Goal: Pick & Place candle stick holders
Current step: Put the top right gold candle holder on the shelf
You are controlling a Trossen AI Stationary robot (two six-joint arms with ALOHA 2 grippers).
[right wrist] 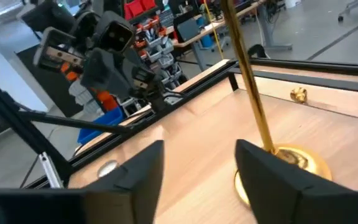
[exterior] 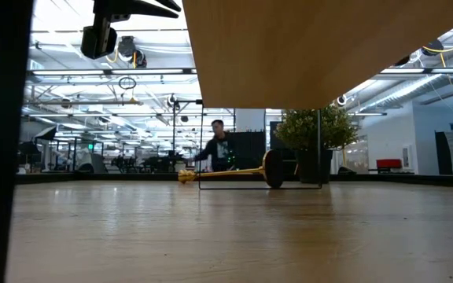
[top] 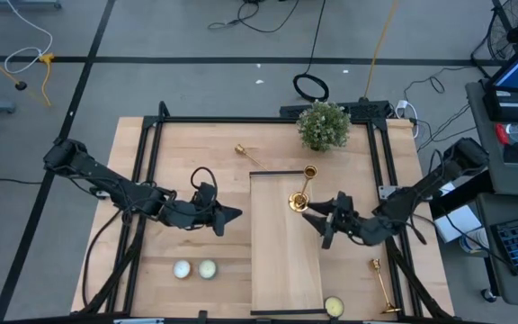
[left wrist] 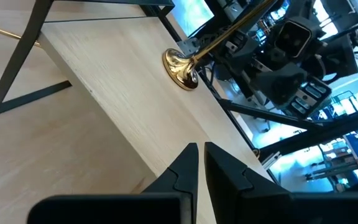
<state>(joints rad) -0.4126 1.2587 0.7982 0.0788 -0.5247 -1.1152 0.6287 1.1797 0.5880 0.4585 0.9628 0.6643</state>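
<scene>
One gold candle stick holder (top: pixel 302 189) stands upright by its round base (right wrist: pixel 291 163) on the raised wooden board (top: pixel 286 270). My right gripper (right wrist: pixel 201 149) is open and level just on the right of it. The stem (right wrist: pixel 247 74) rises beside one finger, outside the gap. A second holder (top: pixel 247 154) lies on its side on the table at the far side and shows in the low view (exterior: pixel 226 173). A third (top: pixel 383 286) lies near the right edge. My left gripper (left wrist: pixel 201 162) is shut and hovers left of the board (top: pixel 232 214), holding nothing. My right gripper has one finger (right wrist: pixel 278 183) in front of the standing holder's base (right wrist: pixel 303 163), and that finger hides the place where they would meet. I cannot tell whether it touches the base. Nothing is between the two fingers.
Two pale round candles (top: pixel 194 268) lie on the table near the front left, and a third (top: pixel 334 307) lies at the board's near end. A potted plant (top: pixel 323 124) stands at the far edge. A black frame (top: pixel 151 135) borders the table. A person (exterior: pixel 219 149) stands in the room behind.
</scene>
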